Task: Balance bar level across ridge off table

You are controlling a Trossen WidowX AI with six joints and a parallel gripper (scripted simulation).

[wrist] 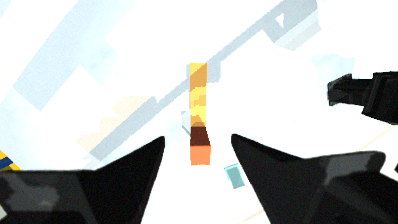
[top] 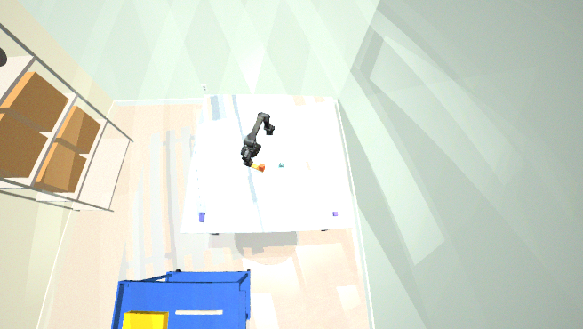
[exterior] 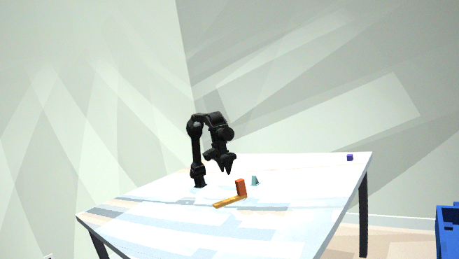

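The bar is a flat yellow strip [top: 255,166] [exterior: 227,201] [wrist: 198,90] with a taller orange block [top: 261,167] [exterior: 241,187] [wrist: 200,150] on one end. It lies on the white table [top: 302,200] [exterior: 315,196]. The ridge is a small teal wedge [top: 281,165] [exterior: 255,180] [wrist: 233,176] that stands apart from the bar, close to its orange end. My gripper [top: 247,162] [exterior: 225,169] [wrist: 198,139] is open and empty. It hangs above the table over the bar's yellow part, with one finger to each side in the wrist view, clear of the bar.
Two small purple cubes [top: 202,217] [top: 335,213] [exterior: 349,157] sit near the table corners. The arm's base [exterior: 198,180] [wrist: 365,95] stands on the table behind the bar. A blue bin [top: 182,300] [exterior: 448,227] is on the floor, and a shelf with brown boxes [top: 40,133] stands to the left.
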